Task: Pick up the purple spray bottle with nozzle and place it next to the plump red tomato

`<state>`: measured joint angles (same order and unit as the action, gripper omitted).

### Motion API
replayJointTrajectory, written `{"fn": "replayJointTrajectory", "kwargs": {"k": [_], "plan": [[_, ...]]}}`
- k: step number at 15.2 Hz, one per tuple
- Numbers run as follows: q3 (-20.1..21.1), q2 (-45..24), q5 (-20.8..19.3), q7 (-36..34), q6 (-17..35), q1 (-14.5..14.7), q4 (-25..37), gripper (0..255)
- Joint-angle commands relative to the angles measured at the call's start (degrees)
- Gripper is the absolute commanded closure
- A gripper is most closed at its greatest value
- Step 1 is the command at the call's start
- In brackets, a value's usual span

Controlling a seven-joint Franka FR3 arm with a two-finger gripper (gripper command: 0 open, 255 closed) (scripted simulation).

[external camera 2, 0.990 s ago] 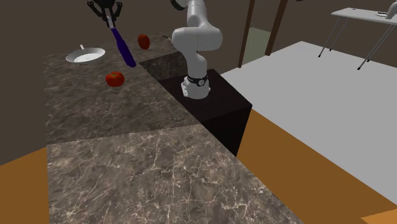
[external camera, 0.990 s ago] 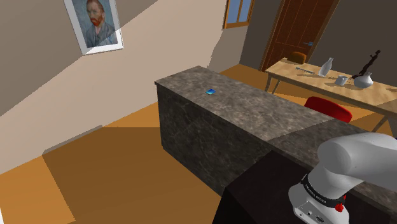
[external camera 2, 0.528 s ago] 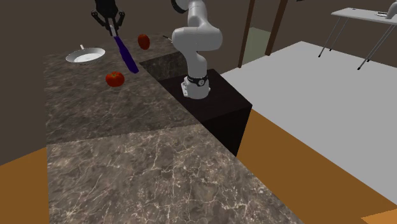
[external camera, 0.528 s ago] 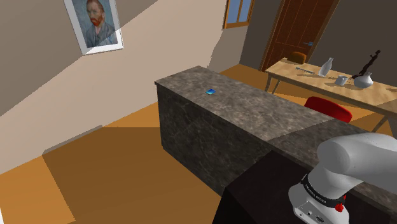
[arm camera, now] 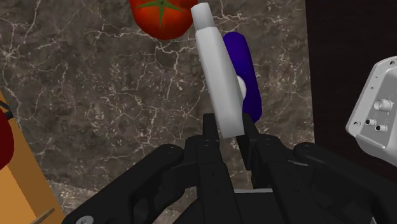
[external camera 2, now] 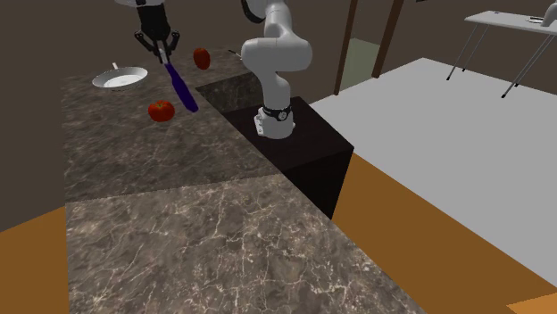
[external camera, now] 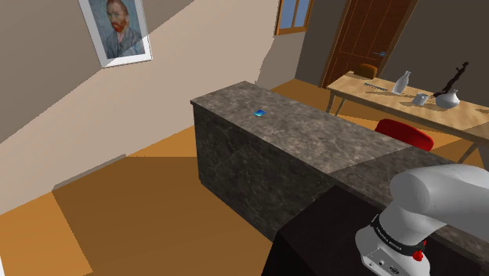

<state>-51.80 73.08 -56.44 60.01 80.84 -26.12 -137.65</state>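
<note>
In the second exterior view my gripper [external camera 2: 163, 53] hangs over the dark marble counter [external camera 2: 125, 161], shut on the purple spray bottle [external camera 2: 181, 86]. The bottle slants down from the fingers, its low end just beside the plump red tomato [external camera 2: 161, 111]. In the wrist view the black fingers [arm camera: 210, 137] clasp the bottle's white nozzle part [arm camera: 219, 83], with the purple body [arm camera: 247, 79] behind it. The tomato [arm camera: 162, 16] with its green stalk lies on the counter just beyond the bottle's tip.
A white dish [external camera 2: 120, 78] and a second red fruit [external camera 2: 203, 59] sit farther back on the counter. The arm's base [external camera 2: 274, 120] stands on the black stand [external camera 2: 303, 147]. In the shoulder view a small blue object [external camera: 258, 113] lies on the counter.
My gripper has come down and towards the second exterior view's right with the bottle in it, bringing the bottle's low end closer to the counter beside the tomato.
</note>
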Motion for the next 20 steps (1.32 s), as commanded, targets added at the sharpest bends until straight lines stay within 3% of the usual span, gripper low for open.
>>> {"fn": "replayJointTrajectory", "kwargs": {"k": [1,10,18,19,20], "plan": [[-1.0,0.7,-1.0,0.1,0.7,-0.5,-1.2,255],[-6.1,2.6,-5.6,-0.9,4.5,-2.0,-6.2,255],[-6.1,2.6,-5.6,-0.9,4.5,-2.0,-6.2,255],[-6.1,2.6,-5.6,-0.9,4.5,-2.0,-6.2,0],[-6.1,2.6,-5.6,-0.9,4.5,-2.0,-6.2,0]]}}
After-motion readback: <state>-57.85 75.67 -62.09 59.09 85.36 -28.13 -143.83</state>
